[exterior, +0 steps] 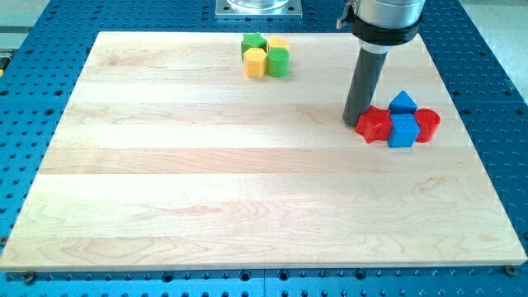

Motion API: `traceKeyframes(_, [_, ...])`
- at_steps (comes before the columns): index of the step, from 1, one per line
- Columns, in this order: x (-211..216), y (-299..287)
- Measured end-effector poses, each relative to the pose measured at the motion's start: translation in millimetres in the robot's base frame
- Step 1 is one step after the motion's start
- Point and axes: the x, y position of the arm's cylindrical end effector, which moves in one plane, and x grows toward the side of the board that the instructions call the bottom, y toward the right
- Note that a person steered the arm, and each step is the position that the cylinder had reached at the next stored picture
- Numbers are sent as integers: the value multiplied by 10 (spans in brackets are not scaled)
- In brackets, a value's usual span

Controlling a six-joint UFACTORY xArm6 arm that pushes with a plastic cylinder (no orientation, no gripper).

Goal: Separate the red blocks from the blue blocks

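Red and blue sit bunched together just to the view's right of our tip [353, 124], which is down on the wooden board [206, 181]. We carry no jaws, only the dark rod, so nothing is clamped. Our tip touches, or very nearly touches, the red star-like block [375, 124]; the exact contact is hard to make out. Past it sits a blue cube [403, 130], then a red cylinder [427, 124] partly hidden by that cube, with a blue triangular block [403, 102] behind. Far off toward the view's top left, two green blocks [253, 43] [279, 61] and two yellow blocks [256, 62] [279, 43] huddle, their shapes unclear. Our arm's upper part is cut off.
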Motion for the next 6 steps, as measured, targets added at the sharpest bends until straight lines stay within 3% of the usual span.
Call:
traceKeyframes(5, [-159, 0])
traceKeyframes(6, [-881, 54])
